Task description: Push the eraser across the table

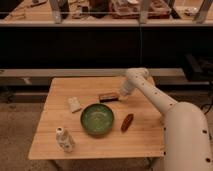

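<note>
The eraser (108, 97), a small dark bar with a reddish-brown top, lies flat on the light wooden table (65, 145), just behind the green bowl (97, 119). My gripper (121, 93) sits at the end of the white arm, low over the table, right at the eraser's right end. I cannot tell whether it touches the eraser.
A pale beige block (74, 104) lies left of the bowl. A red elongated object (127, 122) lies right of the bowl. A small white bottle (64, 139) stands near the front left corner. A dark shelf runs behind the table.
</note>
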### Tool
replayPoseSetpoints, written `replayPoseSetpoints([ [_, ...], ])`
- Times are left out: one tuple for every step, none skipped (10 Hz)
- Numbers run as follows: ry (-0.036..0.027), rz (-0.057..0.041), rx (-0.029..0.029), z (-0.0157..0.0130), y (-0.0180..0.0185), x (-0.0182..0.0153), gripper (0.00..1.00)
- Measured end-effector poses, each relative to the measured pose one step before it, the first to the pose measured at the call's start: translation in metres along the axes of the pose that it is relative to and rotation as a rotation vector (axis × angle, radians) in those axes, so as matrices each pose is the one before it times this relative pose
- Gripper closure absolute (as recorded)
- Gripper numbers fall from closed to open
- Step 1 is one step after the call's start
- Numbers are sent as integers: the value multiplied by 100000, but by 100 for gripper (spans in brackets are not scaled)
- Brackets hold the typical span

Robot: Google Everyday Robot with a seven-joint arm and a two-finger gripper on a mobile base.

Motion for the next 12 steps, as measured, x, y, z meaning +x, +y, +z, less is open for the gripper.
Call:
replayPoseSetpoints([
  [-1789,-989,-1085,240,68,-1148,100],
  [-892,-680,-385,74,-41,-552,100],
  [-1105,-1216,-561,129,-45,-770,100],
  [-1011,-1889,-1138,274,22,-1018,100],
  [-604,-1336,-314,224,-121,-658,100],
  [-686,-1835,-405,262,-206,-900,100],
  [-597,-2702,-555,294,-388,-1241,100],
  [-152,-1887,-591,262,-249,-801,100],
  [1,-1892,-717,340,-265,-843,100],
  [-60,-2376,-922,450,-334,-1094,100],
  [-479,-3743,-1521,716,-495,-1856,100],
  [-358,-2091,-794,419,-320,-1069,100],
])
